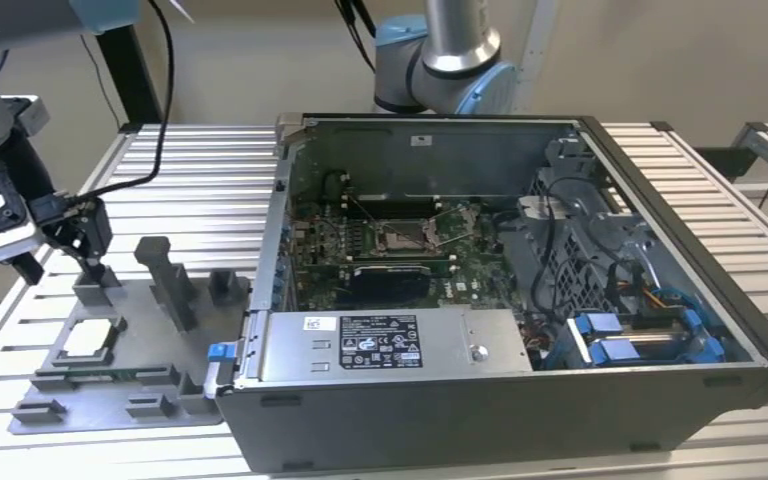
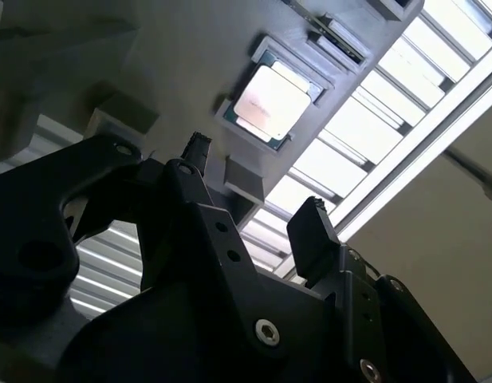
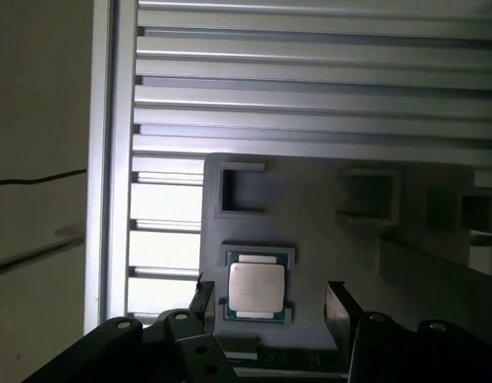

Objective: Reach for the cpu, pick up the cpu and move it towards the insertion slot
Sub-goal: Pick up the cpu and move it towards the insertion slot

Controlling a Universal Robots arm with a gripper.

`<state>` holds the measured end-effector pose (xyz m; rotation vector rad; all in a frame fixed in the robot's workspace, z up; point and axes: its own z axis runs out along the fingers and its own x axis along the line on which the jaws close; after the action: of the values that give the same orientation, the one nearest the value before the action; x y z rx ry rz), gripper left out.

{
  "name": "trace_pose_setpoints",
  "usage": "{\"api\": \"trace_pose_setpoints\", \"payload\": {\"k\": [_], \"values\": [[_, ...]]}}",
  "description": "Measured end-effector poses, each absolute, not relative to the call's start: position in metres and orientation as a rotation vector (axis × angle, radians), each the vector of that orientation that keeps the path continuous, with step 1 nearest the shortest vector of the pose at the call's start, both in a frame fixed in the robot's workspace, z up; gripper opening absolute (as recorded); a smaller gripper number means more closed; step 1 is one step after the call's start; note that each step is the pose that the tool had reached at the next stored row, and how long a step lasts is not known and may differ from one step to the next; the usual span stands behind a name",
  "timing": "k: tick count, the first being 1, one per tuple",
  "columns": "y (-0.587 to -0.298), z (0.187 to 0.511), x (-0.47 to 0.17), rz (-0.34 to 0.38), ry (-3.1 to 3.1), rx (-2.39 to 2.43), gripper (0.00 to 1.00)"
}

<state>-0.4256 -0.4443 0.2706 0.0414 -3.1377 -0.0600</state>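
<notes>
1. The gripper (image 1: 61, 258) hovers above the grey fixture tray (image 1: 104, 400) at the exterior view's left, jaws apart and gripping nothing.
2. The cpu (image 3: 256, 289) lies flat in its seat on that tray, framed by the 2 fingers (image 3: 338, 307) in the first wrist view.
3. The insertion slot (image 1: 400, 238) sits inside the open computer case (image 1: 491, 400), well apart from the gripper.

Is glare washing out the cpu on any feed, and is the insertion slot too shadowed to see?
Second wrist view: the cpu top glares pale, the table slats behind it burn white, and the open gripper is backlit almost black. First wrist view: the cpu is evenly lit, its outline plain. Exterior view: the insertion slot lies in the computer case shade, its metal frame visible.
</notes>
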Motion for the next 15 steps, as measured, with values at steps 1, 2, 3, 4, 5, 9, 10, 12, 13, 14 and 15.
{"api": "trace_pose_setpoints", "payload": {"k": [1,2,3,4,5,9,10,12,13,14,15], "values": [[-0.4444,0.2698,-0.4256,-0.06,-3.138,0.041,1.0],[-0.4444,0.2691,-0.4256,-0.06,-3.137,0.041,1.0],[-0.4445,0.2683,-0.4256,-0.06,-3.137,0.041,1.0],[-0.4445,0.2676,-0.4256,-0.06,-3.137,0.041,1.0],[-0.4445,0.2668,-0.4256,-0.06,-3.137,0.041,1.0],[-0.4446,0.2642,-0.4256,-0.06,-3.137,0.041,1.0],[-0.4446,0.264,-0.4256,-0.06,-3.136,0.041,1.0],[-0.4446,0.2637,-0.4255,-0.06,-3.137,0.041,1.0],[-0.4446,0.2636,-0.4255,-0.06,-3.137,0.041,1.0],[-0.4446,0.2635,-0.4256,-0.06,-3.137,0.041,1.0],[-0.4446,0.2634,-0.4255,-0.06,-3.137,0.041,1.0]]}}
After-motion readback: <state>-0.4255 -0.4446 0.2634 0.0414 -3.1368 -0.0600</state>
